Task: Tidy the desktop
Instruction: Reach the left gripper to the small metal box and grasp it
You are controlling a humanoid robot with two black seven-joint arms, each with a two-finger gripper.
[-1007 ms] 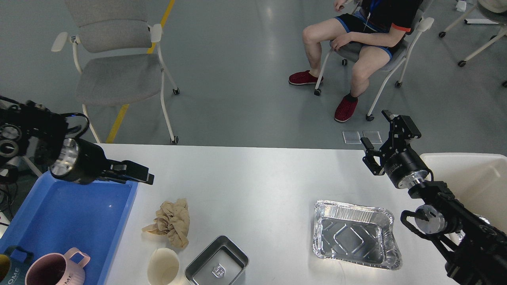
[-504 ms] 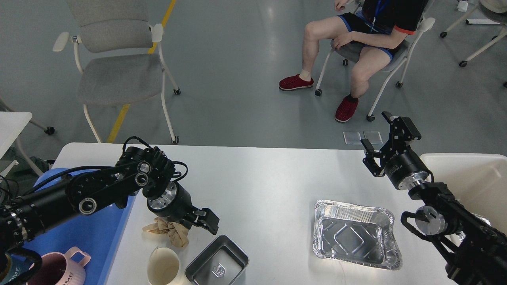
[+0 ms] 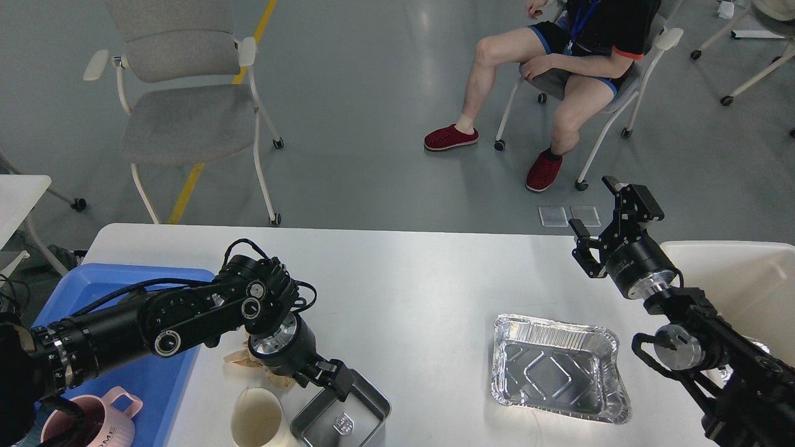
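The white desktop (image 3: pixel 422 279) fills the lower half of the head view. On it lie a crumpled brown paper (image 3: pixel 239 358), mostly hidden under my left arm, a cream paper cup (image 3: pixel 256 422), a small steel tin (image 3: pixel 357 417) and a foil tray (image 3: pixel 556 367). My left gripper (image 3: pixel 332 380) hangs low over the steel tin's far left rim; its fingers are too dark to tell apart. My right gripper (image 3: pixel 605 217) is open and empty, raised above the desktop's far right edge.
A blue tray (image 3: pixel 118 372) at the left holds a pink mug (image 3: pixel 93 422). A white bin (image 3: pixel 739 279) stands at the right. Beyond the desktop are a grey chair (image 3: pixel 180 93) and a seated person (image 3: pixel 559 56). A small white side table (image 3: pixel 18 192) is at the far left.
My left arm swung from over the blue tray rightward and down, across the crumpled paper, to the steel tin. My right gripper barely moved. The person's foot shifted left.
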